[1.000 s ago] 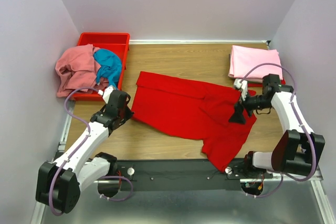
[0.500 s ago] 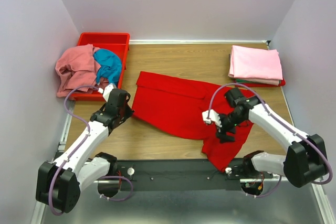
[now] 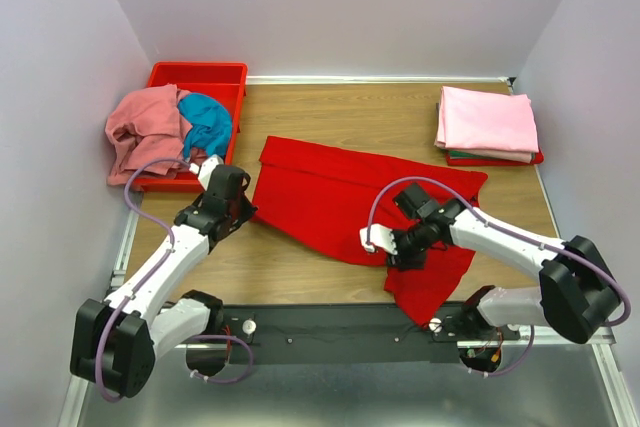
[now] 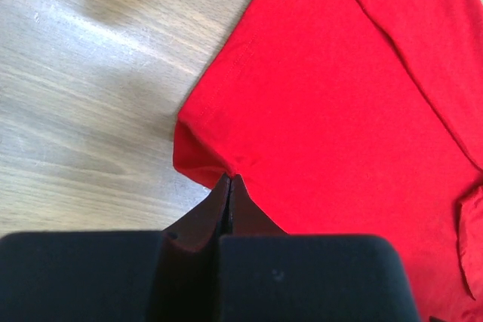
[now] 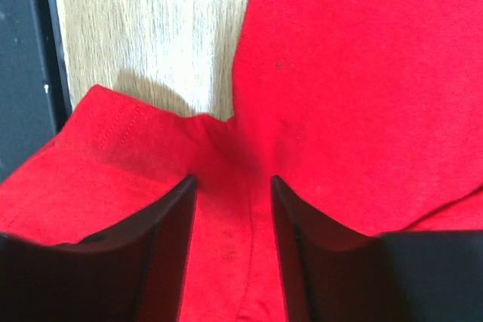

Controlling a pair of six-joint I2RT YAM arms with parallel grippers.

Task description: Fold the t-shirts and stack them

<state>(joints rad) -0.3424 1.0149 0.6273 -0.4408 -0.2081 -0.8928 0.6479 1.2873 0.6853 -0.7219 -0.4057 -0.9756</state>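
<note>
Coming over from the pink pile [image 3: 487,122], my right pincer [image 5: 232,180] is sitting half open around a bump of red shirt [image 3: 330,197]; my left pincer [image 4: 229,180] is squeezing shut on its edge.

**Entry 1: left end effector** [image 4: 229,180]. Black, entering from 6 o'clock. The fingers [image 4: 202,220] are pressed together into a narrow point with no gap visible between them.

**Entry 2: red t-shirt** [image 4: 339,96]. Plain cloth, lying flat and filling the view from 12 through 5 o'clock. The fingertips pinch its hemmed edge just below centre, and the cloth puckers there (a small lobe of fabric bulges toward 9 o'clock of the tips). A fold line [image 4: 407,69] runs diagonally from 12 toward 3 o'clock.

**Entry 3: table** [image 4: 90,88]. Pale wood grain, showing from 7 to 11 o'clock. The shirt rests directly on it.
</note>
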